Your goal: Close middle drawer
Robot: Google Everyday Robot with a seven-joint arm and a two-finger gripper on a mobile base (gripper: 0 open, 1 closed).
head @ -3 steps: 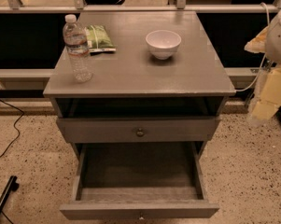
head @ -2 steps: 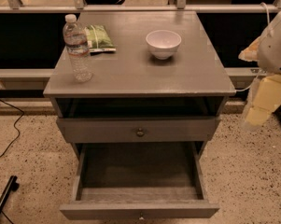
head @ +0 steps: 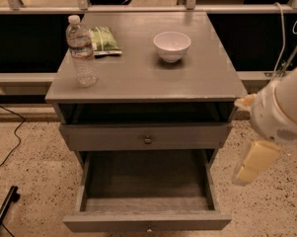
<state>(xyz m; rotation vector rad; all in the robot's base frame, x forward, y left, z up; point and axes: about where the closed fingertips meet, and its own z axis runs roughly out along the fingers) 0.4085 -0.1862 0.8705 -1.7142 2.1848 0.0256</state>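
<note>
Speckled terrazzo floor (head: 29,177) runs under a grey cabinet (head: 148,80) that stands against a dark railing. On its top you have a water bottle (head: 81,53), a green packet (head: 103,39) and a white bowl (head: 171,46), none of which concern the job.

Over the last second the gripper (head: 250,163) has come in from the right edge, dropping lower and swinging left. It now hangs just off the cabinet's right front corner, level with the drawers and touching nothing. The claw is wide apart. Judging by that drop, the arm is lining up for a push, and the closing itself has not begun.

Your target, the middle drawer (head: 113,221), sits pulled far out toward the camera below the upper drawer (head: 103,137). Its wide, shallow box looks bare inside, and the small dark knob (head: 149,228) is centred on its front at the bottom of the frame. You will likely need to bring the gripper round in front of that face before pressing it home.
</note>
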